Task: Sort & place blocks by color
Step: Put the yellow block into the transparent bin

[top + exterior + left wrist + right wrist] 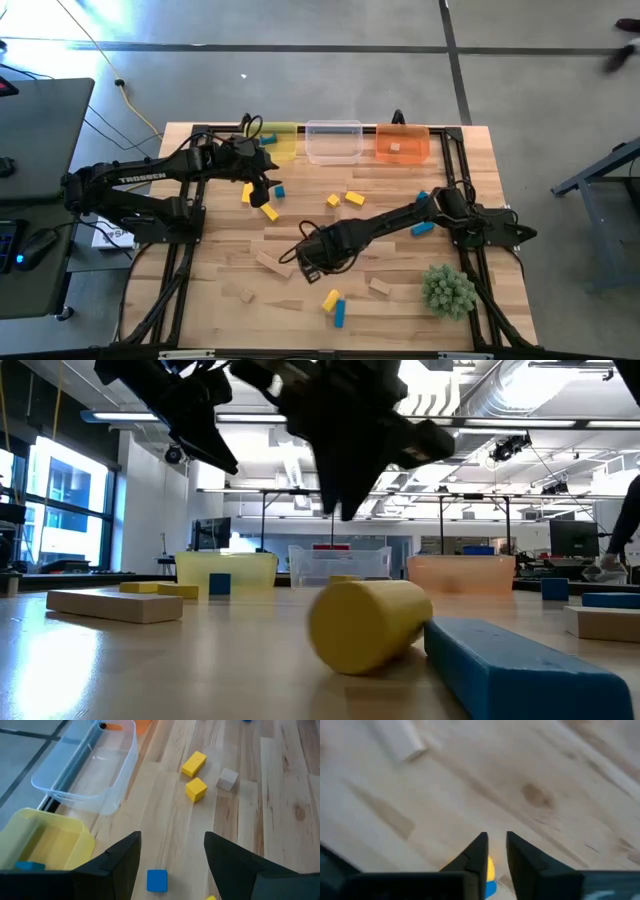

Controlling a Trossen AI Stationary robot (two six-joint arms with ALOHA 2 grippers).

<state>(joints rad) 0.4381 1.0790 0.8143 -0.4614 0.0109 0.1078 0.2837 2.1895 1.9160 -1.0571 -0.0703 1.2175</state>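
Left pincer [170,857] hovers spread wide above a blue cube [157,880]; right pincer [495,851], nearly pressed together and empty, hangs mid-desk [400,300]. A skewed descent could knock that cube away.

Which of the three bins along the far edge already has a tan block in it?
The orange bin, the one nearest the right arm's side. A tan block lies inside it; the clear bin in the middle looks empty, and the yellow bin holds a blue one.

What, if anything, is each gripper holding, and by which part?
Nothing. The left gripper is open and empty above a blue cube. The right gripper has its fingers nearly together with nothing between them.
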